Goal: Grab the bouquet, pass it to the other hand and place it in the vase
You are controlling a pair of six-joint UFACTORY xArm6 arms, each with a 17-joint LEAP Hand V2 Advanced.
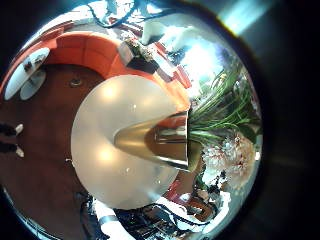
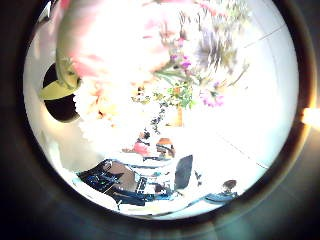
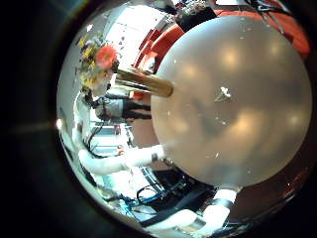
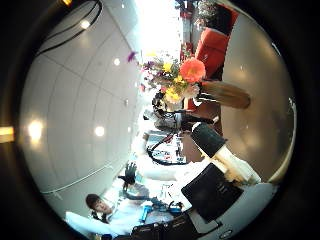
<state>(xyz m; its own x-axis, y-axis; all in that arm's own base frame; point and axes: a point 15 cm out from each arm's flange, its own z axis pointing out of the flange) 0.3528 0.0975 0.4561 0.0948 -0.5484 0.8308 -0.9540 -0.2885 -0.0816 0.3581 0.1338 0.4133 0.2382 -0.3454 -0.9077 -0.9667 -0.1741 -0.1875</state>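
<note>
Blooms of the bouquet [image 2: 120,50] crowd the left thumb side palm view, so close to the left hand that they fill its upper half and hide what lies behind them. Whether the left hand is spread or closed round anything cannot be told; none of it shows plainly in either of its views.

From that hand's little finger side, the vase [image 1: 165,140] stands on the round table [image 1: 105,130] with the bouquet's stems in its mouth and leaves and flowers spreading out above the rim. The vase sits near the table's edge rather than at its middle. The rest of the tabletop on this side is bare, with open room round the vase. Beyond the edge lies floor [image 1: 45,120] and then a curved sofa [image 1: 90,50] bending round the table's far side.

The right hand is well apart from the vase. Its little finger side view takes in nearly the whole tabletop, bare except for a small speck [image 3: 224,94] too tiny to identify, with vase and bouquet at the far rim. An arm [image 3: 119,159] crosses beside the table below the vase; where it ends is hard to make out. The right hand's state cannot be told either.
</note>
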